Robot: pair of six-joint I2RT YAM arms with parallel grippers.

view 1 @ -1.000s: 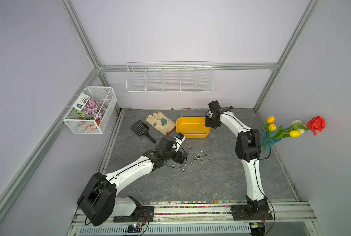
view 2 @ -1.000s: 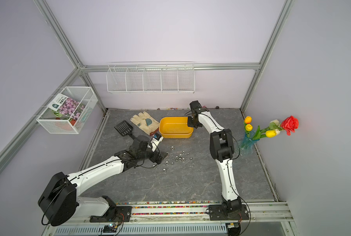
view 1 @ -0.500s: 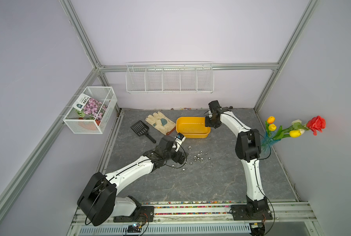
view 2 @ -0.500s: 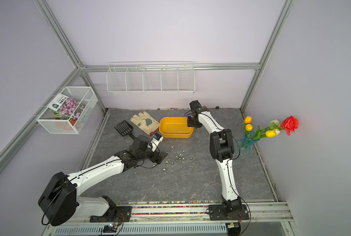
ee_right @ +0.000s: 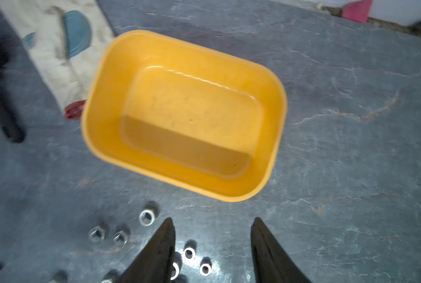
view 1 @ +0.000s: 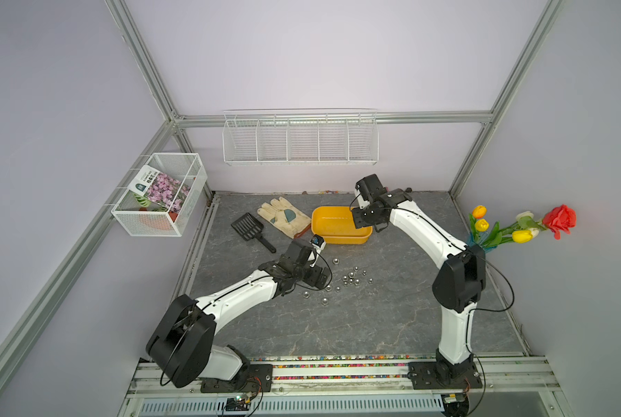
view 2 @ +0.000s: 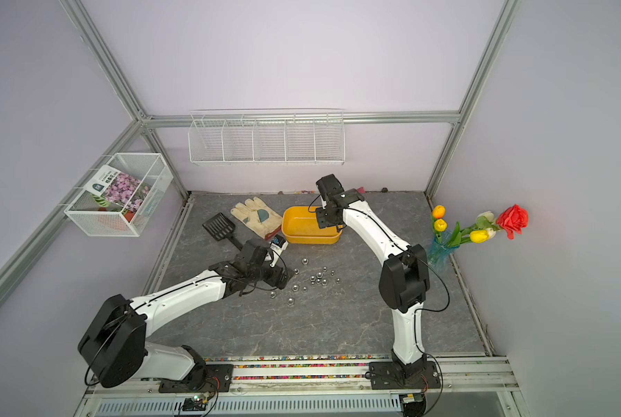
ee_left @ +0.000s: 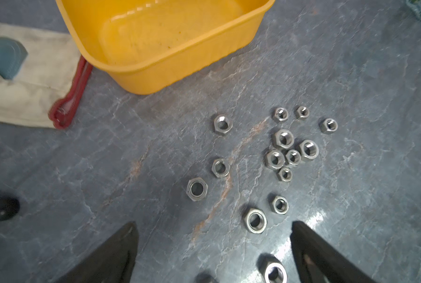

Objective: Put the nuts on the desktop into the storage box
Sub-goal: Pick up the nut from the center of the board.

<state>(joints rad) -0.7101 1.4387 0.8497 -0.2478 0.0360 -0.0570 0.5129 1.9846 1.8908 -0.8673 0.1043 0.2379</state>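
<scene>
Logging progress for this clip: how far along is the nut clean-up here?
Done: nothing visible; the storage box looks empty. In hand: nothing; left gripper hangs open over the nuts, right gripper open by the box. Left: every visible nut, all on the desktop.

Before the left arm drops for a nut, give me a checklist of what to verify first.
1. The left gripper is open: ok.
2. A nut lies between its jaws: ok.
3. The right gripper is open and empty: ok.
4. The box stands upright with room inside: ok, no nuts seen in it.
5. The glove is clear of the box: cannot tell, its red cuff lies right beside it.
</scene>
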